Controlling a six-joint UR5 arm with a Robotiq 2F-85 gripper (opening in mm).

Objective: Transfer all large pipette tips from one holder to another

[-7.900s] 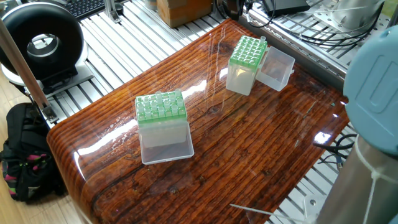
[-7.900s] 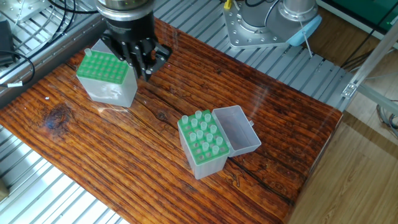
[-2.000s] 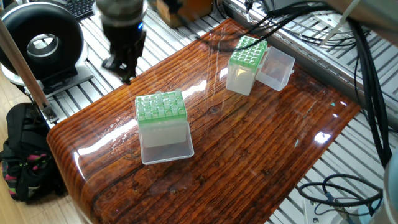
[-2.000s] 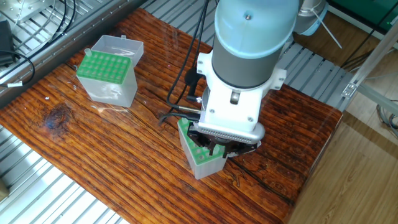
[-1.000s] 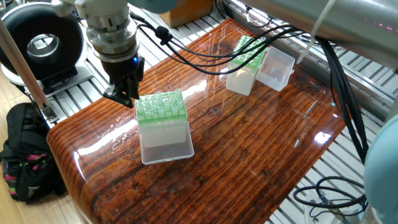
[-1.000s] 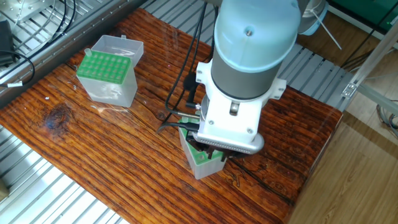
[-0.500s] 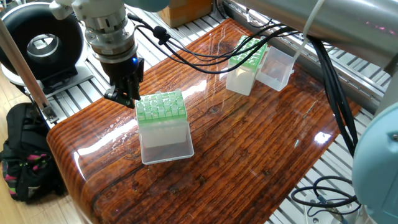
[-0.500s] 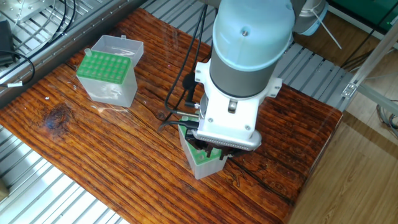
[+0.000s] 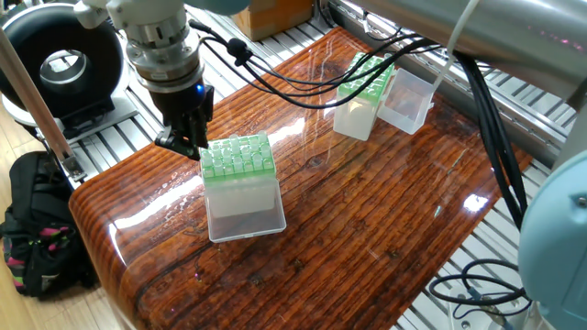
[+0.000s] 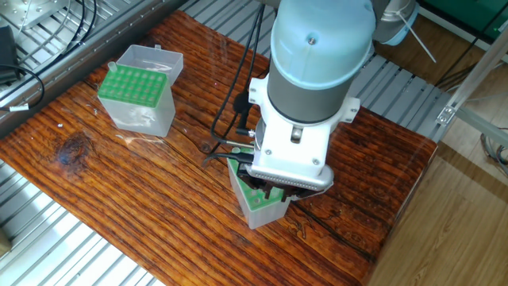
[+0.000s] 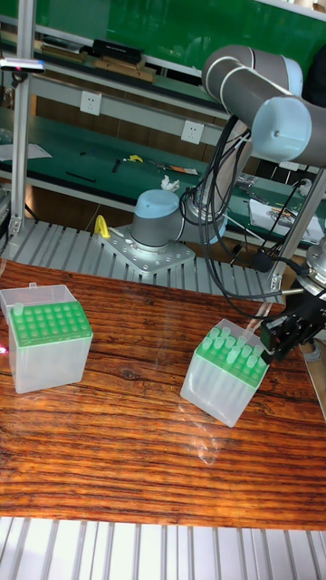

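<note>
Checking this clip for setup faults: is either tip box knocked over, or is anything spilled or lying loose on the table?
Nothing stands out. Both green-topped boxes stand upright on the table, lids hinged open: the near box with the large pipette tips seated in its rack, and the far box. The gripper is at the near box's edge. No loose tips show.

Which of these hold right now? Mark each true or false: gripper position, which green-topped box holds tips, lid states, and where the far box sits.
1. The black two-finger gripper is at the near green-topped clear plastic box. True.
2. That near box holds clear whitish pipette tips. True.
3. The far green-topped clear box is full of tips. False: its holes look empty.
4. The far box's clear hinged lid is closed. False: it is open.
5. The two boxes touch. False: they stand well apart.
</note>
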